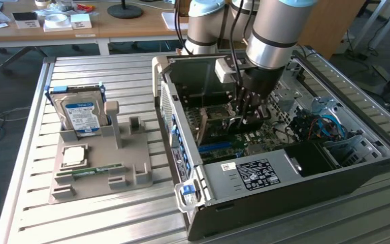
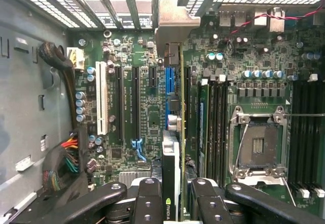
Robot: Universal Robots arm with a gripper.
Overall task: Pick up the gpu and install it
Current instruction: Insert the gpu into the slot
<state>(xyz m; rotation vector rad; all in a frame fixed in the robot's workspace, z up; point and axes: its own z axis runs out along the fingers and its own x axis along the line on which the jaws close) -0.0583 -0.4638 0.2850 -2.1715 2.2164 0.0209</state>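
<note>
Showing a black computer case (image 1: 263, 178) lying open on its side on a ribbed metal tabletop (image 1: 114, 223), with the robot arm (image 1: 273, 35) reaching down into it at the centre of the exterior view. The gpu (image 2: 180, 132) stands on edge over the green motherboard (image 2: 132, 112), clamped between the fingers of the pincer (image 2: 175, 203). Its silver bracket (image 2: 172, 26) points toward the case's rear slot openings (image 2: 101, 5). The card sits just beside a blue expansion slot (image 2: 169, 82) (whether its lower edge has met a slot cannot be told).

Doing this step well likely means keeping the card upright and parallel to the slot, with the bracket lined up with a rear opening, and pressing evenly along its length. Close neighbours that could foul it are the long memory slots (image 2: 216, 127), the bare processor socket (image 2: 258, 148) and a bundle of coloured wires (image 2: 66, 155).

At the exterior view's left, well apart, a grey holder (image 1: 137, 152) carries a hard drive (image 1: 79, 113) and a green memory stick (image 1: 90, 172).
</note>
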